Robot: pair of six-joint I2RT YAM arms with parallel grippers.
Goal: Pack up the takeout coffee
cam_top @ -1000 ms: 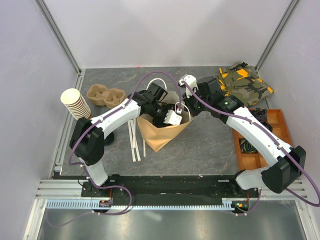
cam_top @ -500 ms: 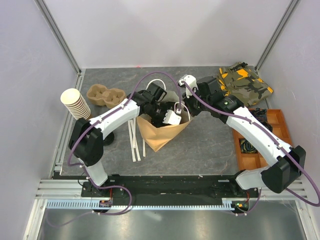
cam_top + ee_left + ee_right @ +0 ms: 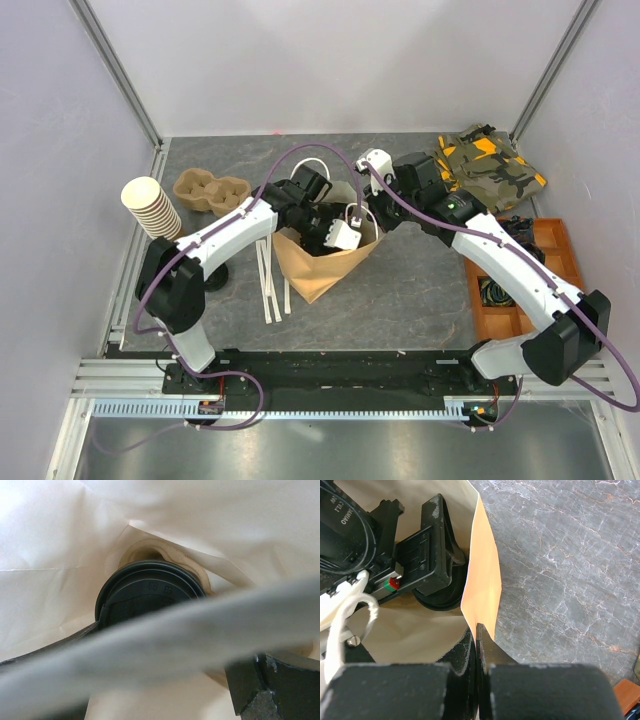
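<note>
Top external view: my two arms meet over a brown paper bag (image 3: 320,268) that stands open-mouthed near the middle of the grey marbled counter (image 3: 420,290). The left claw (image 3: 325,230) is sunk into the bag's mouth. The right claw (image 3: 368,220) sits at the bag's rim on the right arm's side. At far left stand a stack of paper cups (image 3: 150,205) and, just beside it, a pulp cup carrier (image 3: 210,192). White strips (image 3: 270,280) lie on the counter to the left of the bag. A camouflage cloth (image 3: 490,165) lies at far right, and an orange tray (image 3: 520,285) lies nearer than it.

Left wrist view: the takeout coffee (image 3: 150,592) is inside the bag, with its round black lid facing my camera and pale paper walls on every side. The edge of a pulp cup carrier shows just behind the lid's upper edge. One dark finger (image 3: 272,685) fills the lower right, and the other reaches the lid's left edge. A blurred grey band (image 3: 165,645) crosses in front and hides the rest, but the left claw is fully open and does not grip the cup.

Right wrist view: the right claw's two fingers are pressed together on the bag's rim with the paper wall pinched between them. The left claw's black body shows inside the bag, with the lid beneath it.
</note>
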